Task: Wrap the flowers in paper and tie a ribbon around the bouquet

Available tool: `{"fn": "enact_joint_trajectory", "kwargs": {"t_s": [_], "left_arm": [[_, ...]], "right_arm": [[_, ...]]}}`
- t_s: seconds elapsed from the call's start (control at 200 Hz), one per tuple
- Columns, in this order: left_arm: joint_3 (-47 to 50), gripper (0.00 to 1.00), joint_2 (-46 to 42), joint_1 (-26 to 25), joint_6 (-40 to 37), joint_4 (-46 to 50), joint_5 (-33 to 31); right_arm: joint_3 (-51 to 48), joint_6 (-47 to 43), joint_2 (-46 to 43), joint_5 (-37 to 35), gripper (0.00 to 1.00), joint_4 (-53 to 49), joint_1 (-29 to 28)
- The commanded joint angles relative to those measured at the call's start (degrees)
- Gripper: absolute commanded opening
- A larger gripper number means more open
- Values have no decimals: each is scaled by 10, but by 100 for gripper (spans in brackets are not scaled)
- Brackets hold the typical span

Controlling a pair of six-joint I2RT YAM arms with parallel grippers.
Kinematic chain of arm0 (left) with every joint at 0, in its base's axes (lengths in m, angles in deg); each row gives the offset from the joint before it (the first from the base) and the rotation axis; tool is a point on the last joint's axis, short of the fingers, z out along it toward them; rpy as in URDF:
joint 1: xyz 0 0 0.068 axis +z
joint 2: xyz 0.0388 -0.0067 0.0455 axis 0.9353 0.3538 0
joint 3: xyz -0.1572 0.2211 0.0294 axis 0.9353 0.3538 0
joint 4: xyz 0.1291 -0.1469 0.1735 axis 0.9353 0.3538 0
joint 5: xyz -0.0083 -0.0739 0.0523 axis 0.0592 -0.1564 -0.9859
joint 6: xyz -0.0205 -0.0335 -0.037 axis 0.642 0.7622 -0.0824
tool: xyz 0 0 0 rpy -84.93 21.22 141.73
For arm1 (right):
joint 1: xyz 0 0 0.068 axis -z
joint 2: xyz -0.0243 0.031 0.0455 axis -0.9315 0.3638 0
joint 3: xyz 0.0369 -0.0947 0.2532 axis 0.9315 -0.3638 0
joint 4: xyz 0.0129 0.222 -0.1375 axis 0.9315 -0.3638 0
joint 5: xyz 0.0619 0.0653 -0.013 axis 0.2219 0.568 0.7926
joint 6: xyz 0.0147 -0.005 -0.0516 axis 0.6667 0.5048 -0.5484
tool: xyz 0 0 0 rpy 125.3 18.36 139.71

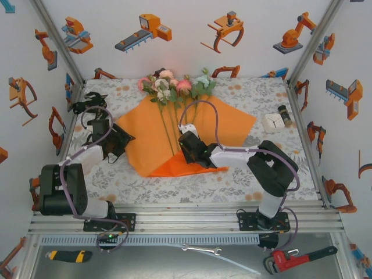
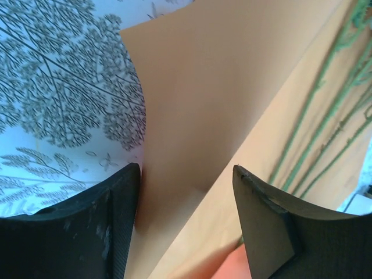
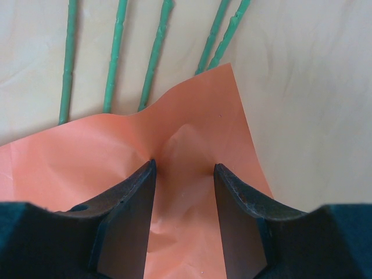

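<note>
Long-stemmed pink and white flowers (image 1: 174, 87) are lying on a thin orange paper sheet (image 1: 229, 123) at the middle of the worktop (image 1: 247, 92). The left gripper (image 2: 186, 170) and right gripper (image 3: 184, 165), both unclenched, are straddling its edges. Wrapping is barely starting.

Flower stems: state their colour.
Green; the flower stems show best in the right wrist view.

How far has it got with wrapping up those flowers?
Early. Done: flowers lie on the paper, bottom corner folded over the stems. In hand: right gripper sits on that flap, left gripper straddles the left edge. Left: rolling the sides, tying the ribbon.
</note>
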Motion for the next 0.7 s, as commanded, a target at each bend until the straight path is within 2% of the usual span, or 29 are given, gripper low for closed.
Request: {"fn": "enact_joint_trajectory", "kwargs": {"t_s": [0.0, 0.13, 0.215, 0.355, 0.541, 0.691], "left_arm": [[18, 61, -57, -28, 33, 28, -14], [45, 60, -112, -65, 37, 78, -76], [60, 59, -114, -79, 24, 88, -117], [40, 51, -77, -82, -11, 121, -116], [25, 30, -82, -104, -23, 144, -114], [-7, 14, -97, -160, -16, 155, -106]], "right_arm": [[5, 11, -15, -9, 44, -12, -3], [5, 12, -17, -9, 44, -11, -3], [5, 13, -17, -8, 44, -10, -3], [7, 16, -17, -3, 44, -12, -3], [5, 21, -20, -9, 44, -13, -3], [7, 29, -16, -14, 44, -9, -3]]}}
